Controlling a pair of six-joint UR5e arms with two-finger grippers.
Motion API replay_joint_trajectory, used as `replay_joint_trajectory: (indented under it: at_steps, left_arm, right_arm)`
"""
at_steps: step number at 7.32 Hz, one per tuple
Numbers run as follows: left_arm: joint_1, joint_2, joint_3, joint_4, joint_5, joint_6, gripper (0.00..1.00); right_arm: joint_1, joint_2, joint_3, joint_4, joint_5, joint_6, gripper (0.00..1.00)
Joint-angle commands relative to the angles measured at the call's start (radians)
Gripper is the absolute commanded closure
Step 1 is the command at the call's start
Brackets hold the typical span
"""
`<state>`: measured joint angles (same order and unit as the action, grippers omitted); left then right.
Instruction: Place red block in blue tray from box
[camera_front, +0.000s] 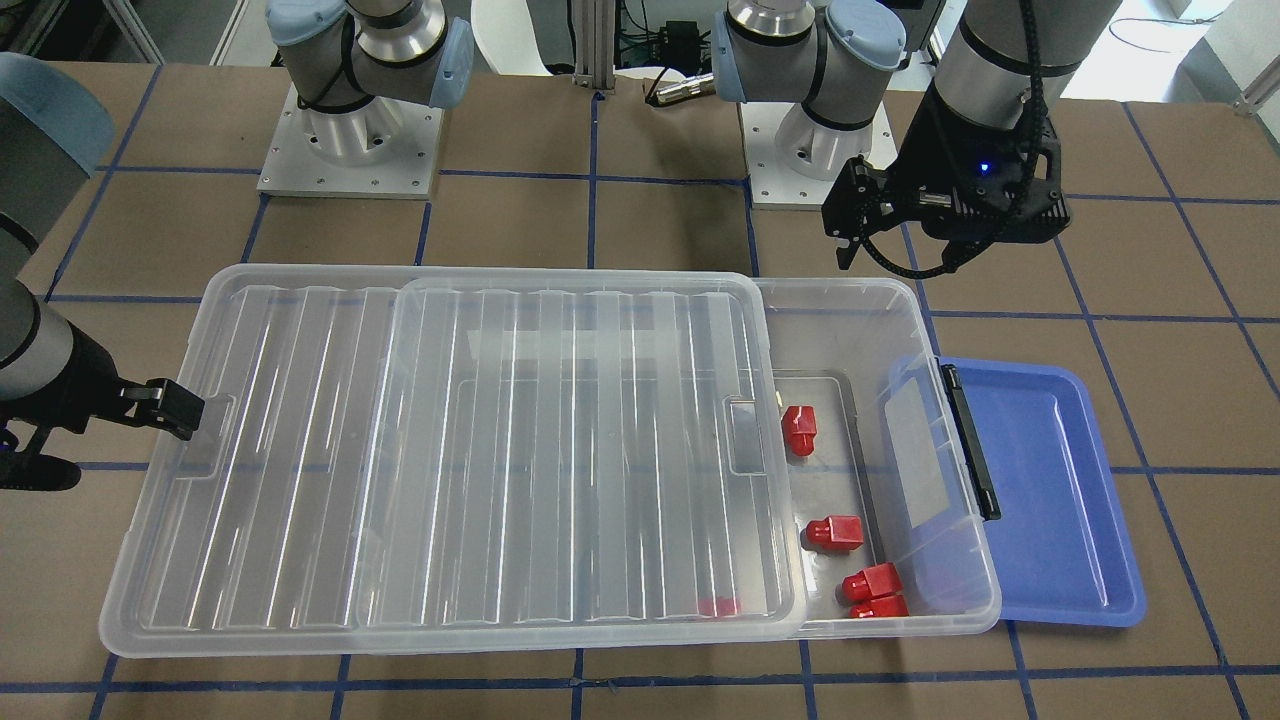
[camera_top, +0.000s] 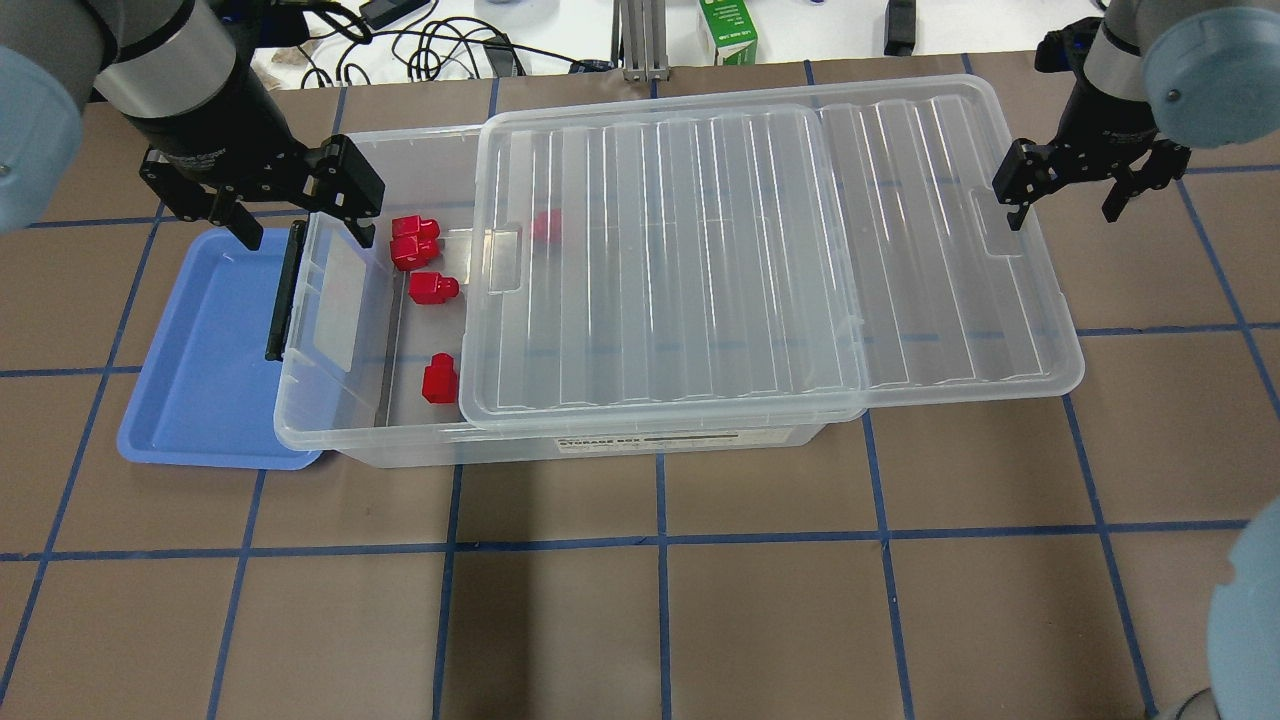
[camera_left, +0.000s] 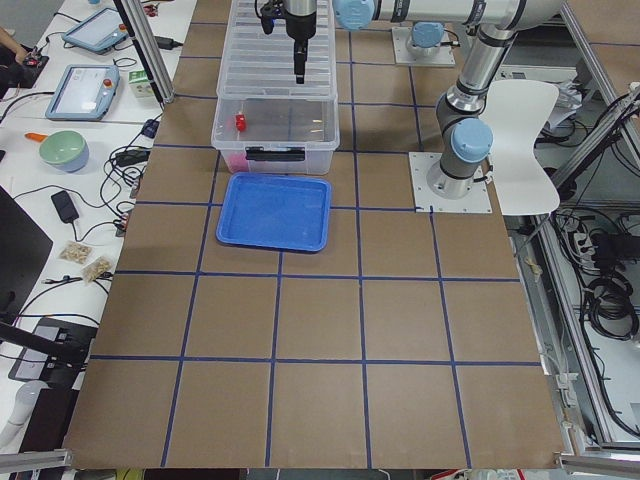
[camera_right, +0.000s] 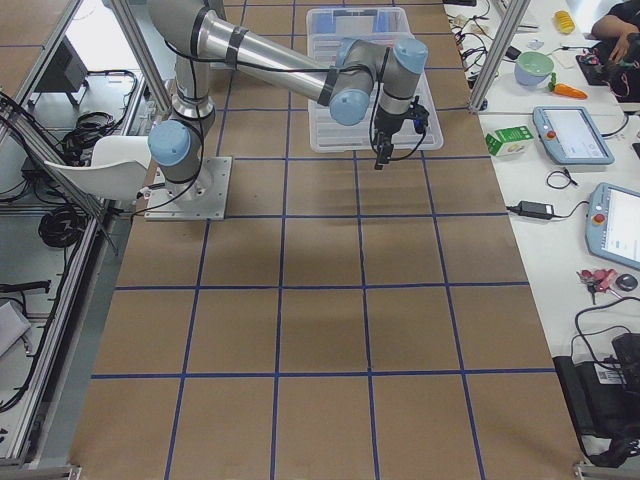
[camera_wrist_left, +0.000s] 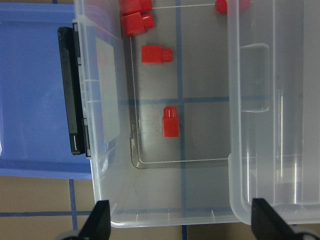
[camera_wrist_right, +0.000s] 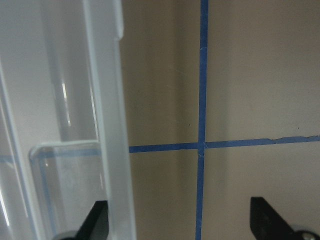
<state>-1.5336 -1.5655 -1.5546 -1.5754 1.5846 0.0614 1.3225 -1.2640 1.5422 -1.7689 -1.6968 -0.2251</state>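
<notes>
The clear box (camera_top: 330, 425) has its ribbed lid (camera_top: 760, 250) slid toward my right, so its left end is open. Several red blocks lie there: one alone (camera_top: 438, 378), one (camera_top: 432, 288), two together (camera_top: 413, 240), and one under the lid (camera_top: 547, 225). They also show in the left wrist view (camera_wrist_left: 171, 121). The blue tray (camera_top: 200, 350) is empty, tucked under the box's latch end (camera_top: 283, 290). My left gripper (camera_top: 300, 215) is open and empty above the near part of the box's left end. My right gripper (camera_top: 1065, 200) is open at the lid's right end, the lid rim (camera_wrist_right: 112, 125) between its fingers.
The two arm bases (camera_front: 350, 140) stand behind the box in the front-facing view. A green carton (camera_top: 735, 30) and cables lie past the table's far edge. Brown table with blue tape lines (camera_top: 660, 540) stretches in front of the box.
</notes>
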Motion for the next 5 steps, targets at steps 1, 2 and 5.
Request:
replay_joint_trajectory:
  at_steps: [1,2,5]
  left_arm:
    - [0.0,-0.001,-0.001,0.0,0.0,0.0,0.0]
    - [0.0,-0.001,0.001,0.0,-0.002,0.0,0.0]
    - [0.0,-0.002,-0.001,0.0,-0.002,0.0,0.0]
  right_arm:
    - [-0.006,0.002,0.001,-0.009,-0.013,-0.02,0.0]
    - [-0.006,0.002,0.001,-0.012,-0.021,-0.042,0.0]
    - [-0.008,0.002,0.001,-0.012,-0.053,-0.06,0.0]
